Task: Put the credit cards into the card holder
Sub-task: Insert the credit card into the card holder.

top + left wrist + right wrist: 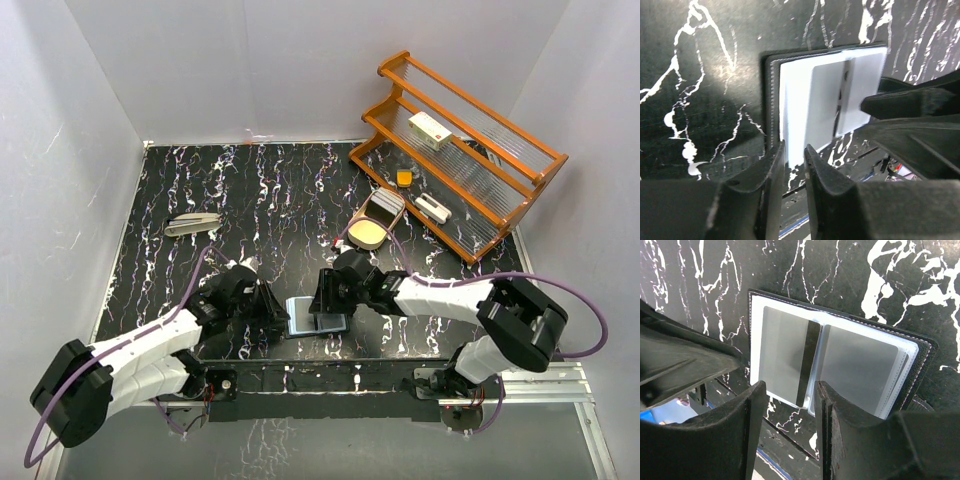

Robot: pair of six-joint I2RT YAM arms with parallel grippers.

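Note:
The black card holder (302, 318) lies open on the table between both grippers, pale inner faces up. One credit card (785, 355), grey with a black stripe by the fold, lies flat on a page of the holder (925, 354); whether it sits inside a sleeve I cannot tell. The other page looks grey under clear sleeves. My right gripper (790, 390) hovers over the card's near edge, jaws apart and gripping nothing. My left gripper (794, 152) is at the holder's (771, 100) opposite side with a narrow empty gap. The card (822, 105) shows pale there.
A wooden rack (470, 150) stands back right with a white box (430, 130) on it. A cream tray (375, 225) lies in front of the rack. A grey stapler-like object (192, 224) lies at the left. The table's near edge is just in front of the holder.

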